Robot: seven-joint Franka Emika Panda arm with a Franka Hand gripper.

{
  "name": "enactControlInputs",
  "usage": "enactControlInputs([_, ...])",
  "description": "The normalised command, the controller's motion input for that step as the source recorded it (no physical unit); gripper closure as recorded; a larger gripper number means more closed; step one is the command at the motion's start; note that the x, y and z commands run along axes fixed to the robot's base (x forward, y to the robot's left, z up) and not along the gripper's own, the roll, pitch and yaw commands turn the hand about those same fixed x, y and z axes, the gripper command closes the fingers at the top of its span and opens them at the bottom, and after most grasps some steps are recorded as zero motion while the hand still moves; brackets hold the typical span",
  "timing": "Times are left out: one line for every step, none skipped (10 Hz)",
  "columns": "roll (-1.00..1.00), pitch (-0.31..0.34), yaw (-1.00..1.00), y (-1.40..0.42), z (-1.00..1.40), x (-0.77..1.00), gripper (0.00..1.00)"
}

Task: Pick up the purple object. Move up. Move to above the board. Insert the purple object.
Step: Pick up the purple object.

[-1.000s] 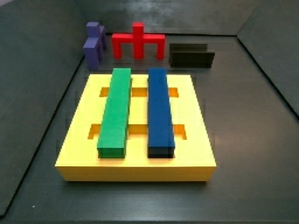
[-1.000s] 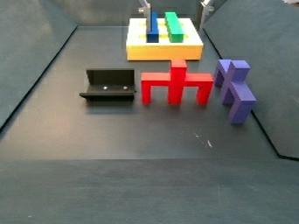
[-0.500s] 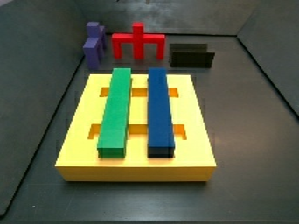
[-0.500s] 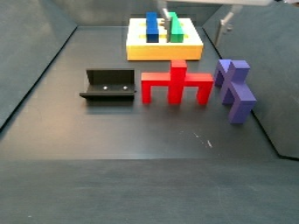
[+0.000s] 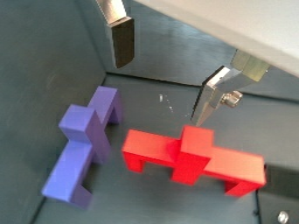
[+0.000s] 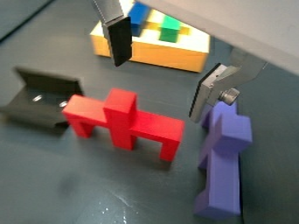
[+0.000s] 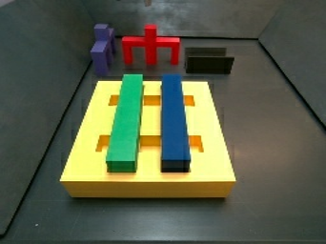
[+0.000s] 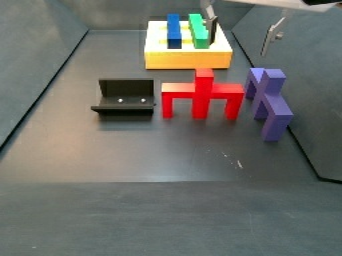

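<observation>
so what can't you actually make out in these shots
- Gripper, open and empty above the floor between the purple object and the red piece: arm cut off by the frame edge in both wrist views.
- Gripper in a side view: body cut off by the top edge.
- Board: mostly hidden behind the gripper housing in a wrist view.
- Fixture: too small for detail in a side view.
</observation>
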Motion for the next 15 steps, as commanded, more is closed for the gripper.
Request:
enactControlInputs([0.0, -0.034, -0.97, 0.0, -0.05, -0.15, 0.0])
enactControlInputs([0.0, -0.036, -0.96, 0.0, -0.06, -0.16, 0.0])
enactControlInputs([0.0, -0.036, -0.95, 0.0, -0.06, -0.16, 0.0])
enactControlInputs([0.0, -0.033, -0.94, 0.0, -0.04, -0.17, 0.0])
enactControlInputs([0.0, -0.03, -0.94, 0.0, -0.06, -0.16, 0.0])
enactControlInputs([0.0, -0.026, -0.93, 0.0, -0.09, -0.19, 0.0])
enactControlInputs([0.0, -0.031, -0.88, 0.0, -0.27, -0.25, 0.0])
enactControlInputs([-0.06, -0.073, -0.81, 0.0, -0.5, -0.31, 0.0])
enactControlInputs([-0.06, -0.051, -0.82, -0.02, -0.45, -0.27, 0.0])
enactControlInputs([-0.04, -0.034, -0.84, -0.01, -0.39, -0.23, 0.0])
enactControlInputs([-0.01, -0.019, -0.86, -0.01, -0.34, -0.21, 0.0])
enactControlInputs([0.0, 0.0, -0.87, -0.02, -0.28, -0.19, 0.0])
enactControlInputs([0.0, 0.0, -0.86, -0.02, -0.29, -0.2, 0.0])
enactControlInputs([-0.01, -0.027, -0.83, -0.03, -0.35, -0.24, 0.0])
enactControlInputs([0.0, -0.041, -0.7, -0.03, -0.3, -0.44, 0.0])
